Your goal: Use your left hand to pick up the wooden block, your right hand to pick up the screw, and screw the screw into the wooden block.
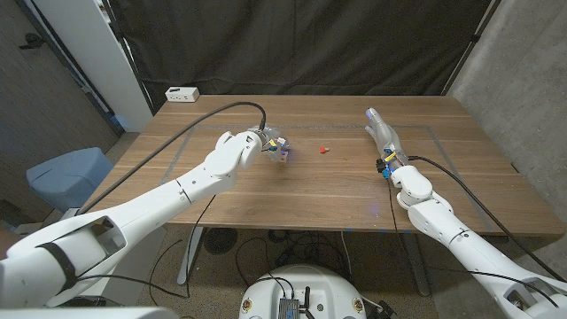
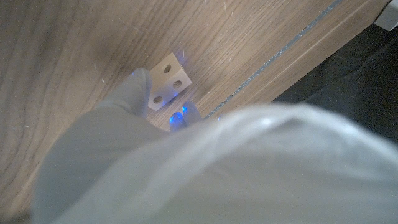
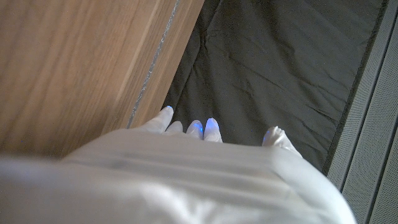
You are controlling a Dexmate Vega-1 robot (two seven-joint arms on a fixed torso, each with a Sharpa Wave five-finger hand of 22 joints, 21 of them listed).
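The pale wooden block (image 2: 166, 81), with round holes in its face, sits at the table's middle left (image 1: 283, 153). My left hand (image 1: 268, 141) is down over it. One fingertip (image 2: 138, 87) presses one side of the block and a blue-lit fingertip (image 2: 180, 117) touches the adjacent side, so the block is pinched between them. I cannot tell whether it is off the wood. The small red screw (image 1: 323, 150) lies loose on the table, to the right of the block. My right hand (image 1: 383, 133) is farther right, fingers stretched out away from me and holding nothing; its fingertips (image 3: 199, 127) are over the table, short of its far edge.
A white power strip (image 1: 182, 93) lies at the table's far left corner. A black curtain (image 1: 310, 44) hangs behind the table (image 1: 354, 190). A blue-grey bin (image 1: 66, 173) stands on the floor to the left. Cables run along both arms.
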